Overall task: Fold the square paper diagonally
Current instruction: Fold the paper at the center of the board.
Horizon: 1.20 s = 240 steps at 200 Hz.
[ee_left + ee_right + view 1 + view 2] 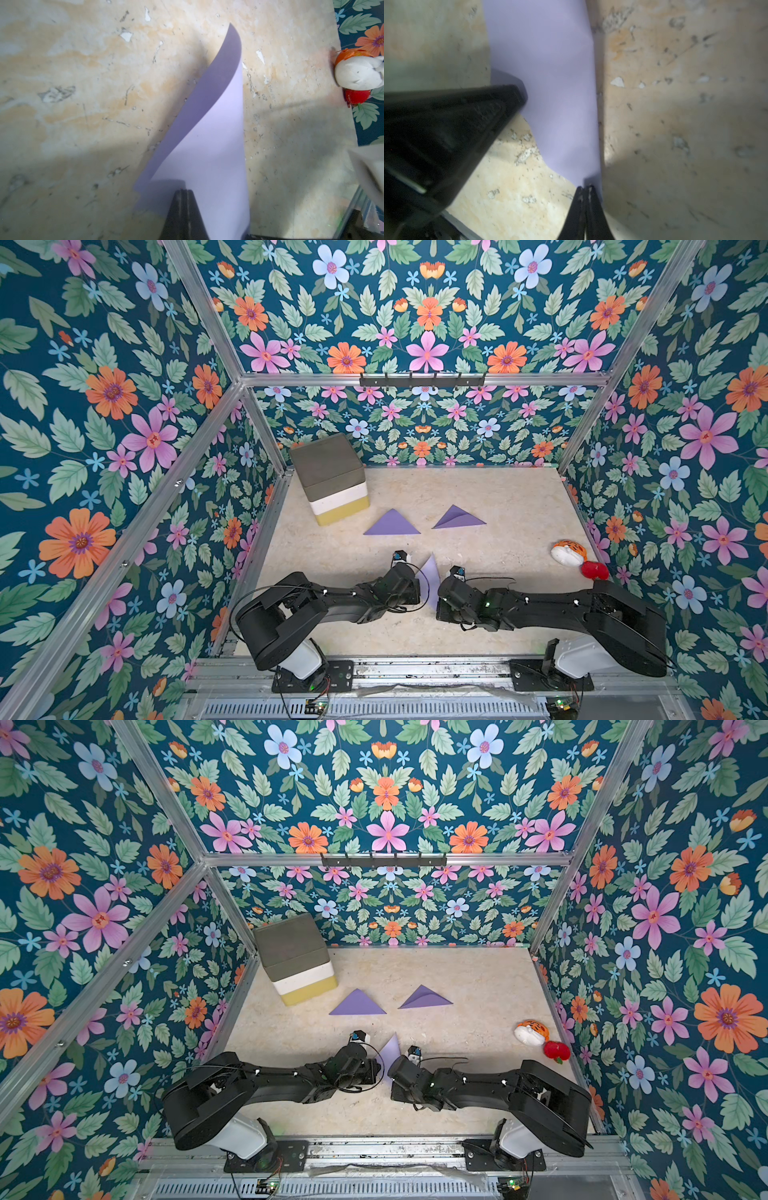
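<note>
- Nothing legible to call here, folks: no word, number, brand or sign can be read in any view.
- Closest we get is a raised marking on the side of the left gripper [520,94], seen from the right wrist, and it's far too blurred to make out.

I read paper [207,135] as lilac, one face darker. Purple triangle [392,524] just beside block stack [332,472] (grey, white, yellow layers); second purple triangle [457,519] farther from it. Tabletop [498,497] mottled beige. Walls [104,406] teal floral.
</note>
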Each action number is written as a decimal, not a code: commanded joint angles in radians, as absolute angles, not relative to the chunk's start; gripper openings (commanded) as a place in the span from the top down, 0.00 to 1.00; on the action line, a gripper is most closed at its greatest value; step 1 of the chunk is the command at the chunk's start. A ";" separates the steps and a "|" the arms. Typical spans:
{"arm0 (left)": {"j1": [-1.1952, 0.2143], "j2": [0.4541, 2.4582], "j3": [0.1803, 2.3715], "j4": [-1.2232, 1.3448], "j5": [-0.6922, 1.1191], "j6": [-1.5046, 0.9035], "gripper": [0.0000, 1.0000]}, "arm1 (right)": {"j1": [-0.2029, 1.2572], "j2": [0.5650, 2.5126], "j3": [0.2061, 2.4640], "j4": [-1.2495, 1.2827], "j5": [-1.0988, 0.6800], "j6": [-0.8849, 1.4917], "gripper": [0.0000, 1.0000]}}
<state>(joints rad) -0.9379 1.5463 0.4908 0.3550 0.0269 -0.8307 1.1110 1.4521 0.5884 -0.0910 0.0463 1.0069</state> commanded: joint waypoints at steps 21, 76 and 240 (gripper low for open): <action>-0.937 1.557 0.474 0.238 0.003 -0.767 1.00 | 1.097 1.355 0.615 -0.267 0.071 0.951 0.80; -0.937 1.557 0.460 0.214 0.039 -0.706 1.00 | 0.932 1.138 0.539 -0.114 -0.039 0.854 0.67; -0.938 1.580 0.486 0.194 0.038 -0.694 1.00 | 0.895 1.483 0.622 0.059 -0.167 0.793 0.85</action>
<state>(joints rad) -0.9379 1.5627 0.4950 0.3637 0.0425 -0.7010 0.8764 1.4559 0.6010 0.0616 -0.1745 0.8104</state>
